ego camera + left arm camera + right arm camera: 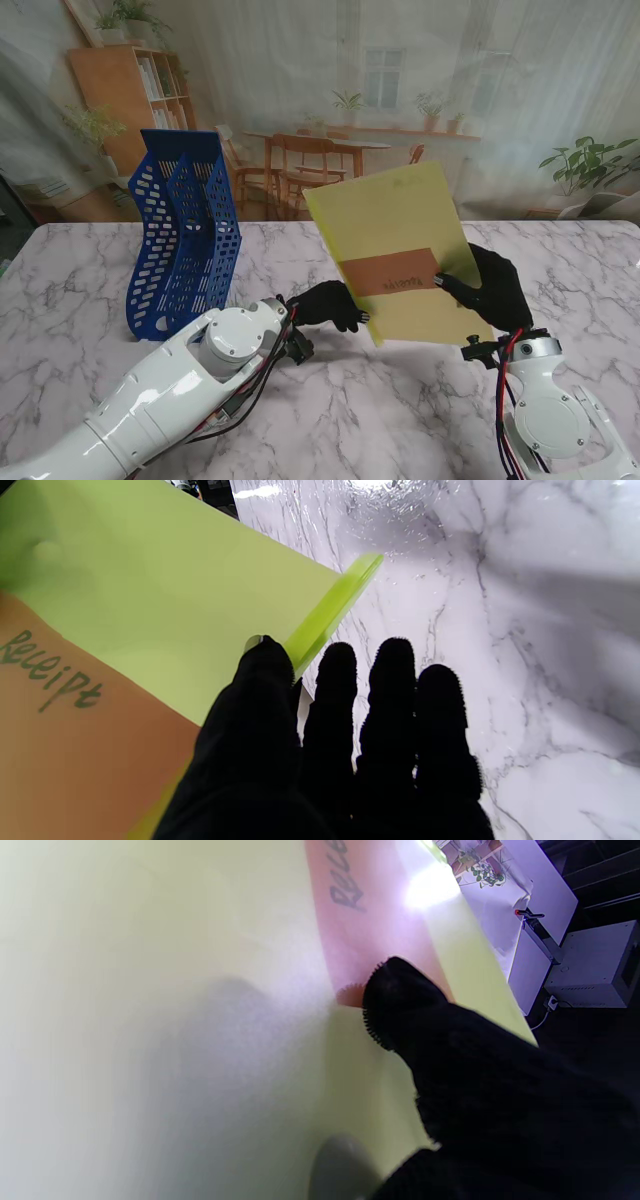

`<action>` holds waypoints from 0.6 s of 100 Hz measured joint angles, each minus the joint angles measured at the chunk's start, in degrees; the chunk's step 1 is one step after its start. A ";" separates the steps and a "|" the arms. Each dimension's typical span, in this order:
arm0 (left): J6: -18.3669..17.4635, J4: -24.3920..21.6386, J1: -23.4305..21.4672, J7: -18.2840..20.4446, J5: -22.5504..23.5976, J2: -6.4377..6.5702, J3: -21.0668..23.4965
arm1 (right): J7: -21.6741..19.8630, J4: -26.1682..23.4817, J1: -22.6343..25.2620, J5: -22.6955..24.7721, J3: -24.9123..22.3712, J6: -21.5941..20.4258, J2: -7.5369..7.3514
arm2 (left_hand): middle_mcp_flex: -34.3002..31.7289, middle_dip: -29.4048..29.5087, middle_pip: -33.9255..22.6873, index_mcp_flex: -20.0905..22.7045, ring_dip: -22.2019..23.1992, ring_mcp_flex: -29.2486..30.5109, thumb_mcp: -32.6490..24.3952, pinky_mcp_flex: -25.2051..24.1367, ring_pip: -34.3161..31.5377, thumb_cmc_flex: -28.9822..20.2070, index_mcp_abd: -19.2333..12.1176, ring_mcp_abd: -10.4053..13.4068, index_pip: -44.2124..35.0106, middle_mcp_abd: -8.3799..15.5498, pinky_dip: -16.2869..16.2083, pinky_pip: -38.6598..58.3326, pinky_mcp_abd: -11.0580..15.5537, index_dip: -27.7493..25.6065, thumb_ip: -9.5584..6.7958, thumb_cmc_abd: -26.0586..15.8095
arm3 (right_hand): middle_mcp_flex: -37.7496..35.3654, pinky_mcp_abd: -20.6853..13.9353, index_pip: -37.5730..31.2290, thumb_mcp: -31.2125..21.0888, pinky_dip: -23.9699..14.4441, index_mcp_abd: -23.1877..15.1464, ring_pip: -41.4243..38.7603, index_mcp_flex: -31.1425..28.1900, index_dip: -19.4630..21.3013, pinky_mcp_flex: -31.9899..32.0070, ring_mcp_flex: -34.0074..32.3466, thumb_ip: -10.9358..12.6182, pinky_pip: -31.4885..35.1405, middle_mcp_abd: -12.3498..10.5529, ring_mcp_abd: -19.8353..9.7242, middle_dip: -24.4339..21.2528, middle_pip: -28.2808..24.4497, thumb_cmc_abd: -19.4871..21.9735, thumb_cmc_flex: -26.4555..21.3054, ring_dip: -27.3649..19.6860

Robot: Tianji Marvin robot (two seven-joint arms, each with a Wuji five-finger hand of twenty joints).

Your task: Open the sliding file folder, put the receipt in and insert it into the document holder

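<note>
The black-gloved right hand (pixel 495 285) pinches one translucent yellow plastic file folder (pixel 395 225), raised above the white marble table (pixel 90 290), one orange paper receipt (pixel 390 272) inside. The black-gloved left hand (pixel 330 303) pinches its left edge. One blue perforated document holder (pixel 185 235) stands left. The stand view and the left wrist view show the folder's green spine (pixel 332 610).

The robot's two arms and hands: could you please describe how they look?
Both arms have glossy white rounded shells with grey circular joint caps. Red and black cables run along the left arm and right arm near the wrists. The left hand and right hand wear black knit gloves.
</note>
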State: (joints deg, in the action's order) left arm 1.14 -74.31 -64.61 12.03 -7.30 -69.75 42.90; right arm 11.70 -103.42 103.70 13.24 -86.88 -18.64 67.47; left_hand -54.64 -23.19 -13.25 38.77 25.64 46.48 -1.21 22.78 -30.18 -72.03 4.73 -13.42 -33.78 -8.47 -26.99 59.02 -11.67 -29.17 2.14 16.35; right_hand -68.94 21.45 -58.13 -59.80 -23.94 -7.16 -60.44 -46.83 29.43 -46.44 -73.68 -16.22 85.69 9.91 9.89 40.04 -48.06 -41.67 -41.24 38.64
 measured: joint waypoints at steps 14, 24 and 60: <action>0.00 -0.06 -0.17 -0.52 1.23 -0.02 0.29 | -1.16 0.00 -0.04 2.07 -0.09 0.19 -0.27 | -1.38 -0.66 -0.15 0.67 0.00 0.72 -0.55 1.02 -0.66 -0.06 1.85 0.12 -0.73 -0.74 -0.07 0.35 0.04 0.58 0.00 0.19 | 0.00 0.00 -0.04 0.02 0.00 0.00 0.00 0.01 0.02 -0.02 0.00 0.00 0.00 0.00 0.00 0.00 0.00 0.00 0.00 0.00; 0.00 -0.24 -0.31 -0.68 2.51 0.09 0.65 | -2.02 0.06 -0.05 4.57 -0.24 0.22 -0.63 | -2.10 -0.66 -0.23 1.66 0.00 2.58 -0.62 2.48 -1.24 -0.09 2.82 0.30 -1.48 -1.99 -0.07 1.56 0.02 1.00 0.00 0.80 | 0.00 0.00 -0.06 0.03 0.00 0.00 -0.28 0.01 0.03 -0.17 0.00 0.00 0.00 0.00 0.00 0.00 0.00 0.00 0.00 0.00; 0.10 -1.78 -0.60 0.19 4.57 1.31 2.41 | -4.32 0.36 0.23 8.84 -1.10 0.73 -1.64 | -2.76 0.03 -0.23 2.31 -0.02 3.85 -0.63 4.27 -1.62 -0.09 3.30 0.14 -2.52 -4.69 -0.08 1.69 -0.14 2.11 0.00 0.87 | 0.00 0.00 -0.26 0.03 0.00 0.00 -0.32 0.01 0.23 -0.41 0.00 0.00 0.00 0.00 0.00 0.00 -0.01 0.00 0.00 0.00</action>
State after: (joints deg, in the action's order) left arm 1.24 -76.09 -65.21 12.23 -2.73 -68.43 45.30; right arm 7.39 -103.06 103.93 22.08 -87.98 -17.91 65.83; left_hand -57.40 -23.16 -13.48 41.09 25.61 50.33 -1.84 27.05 -31.80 -72.13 8.03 -13.28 -36.31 -13.16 -27.07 60.70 -11.81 -27.05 2.14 17.22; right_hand -68.94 21.45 -58.39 -59.77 -23.94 -7.16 -60.76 -46.82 29.66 -46.85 -73.68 -16.22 85.69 9.91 9.89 40.05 -48.07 -41.67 -41.24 38.64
